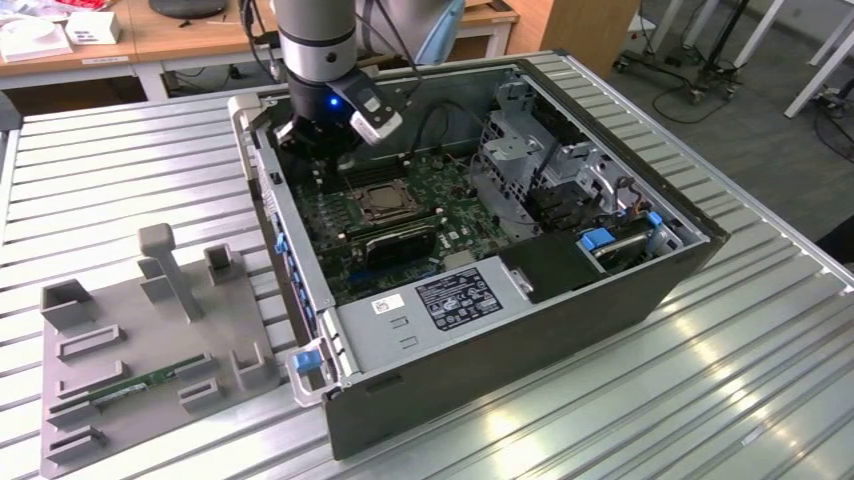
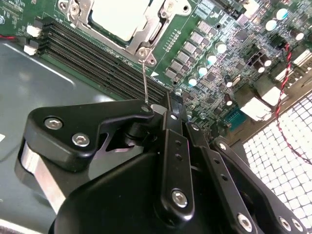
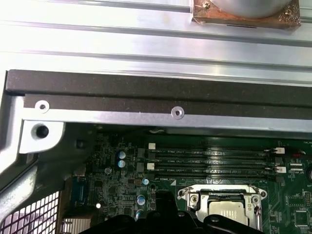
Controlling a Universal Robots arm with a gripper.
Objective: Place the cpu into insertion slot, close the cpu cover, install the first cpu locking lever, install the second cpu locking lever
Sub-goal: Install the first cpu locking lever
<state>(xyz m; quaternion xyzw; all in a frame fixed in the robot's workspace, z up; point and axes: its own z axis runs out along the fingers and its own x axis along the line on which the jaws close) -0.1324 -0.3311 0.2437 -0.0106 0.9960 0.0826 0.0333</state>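
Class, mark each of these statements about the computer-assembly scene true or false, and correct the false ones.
1. The cpu sits in the insertion slot. True.
2. A green memory stick lies on the grey tray. True.
3. The hand hangs over the grey tray, outside the computer case. False: it is inside the case, close to the slot.
4. The long black memory slots all hold sticks. False: they are empty.
5. A thin metal lever rises from the slot's corner toward the hand. True.
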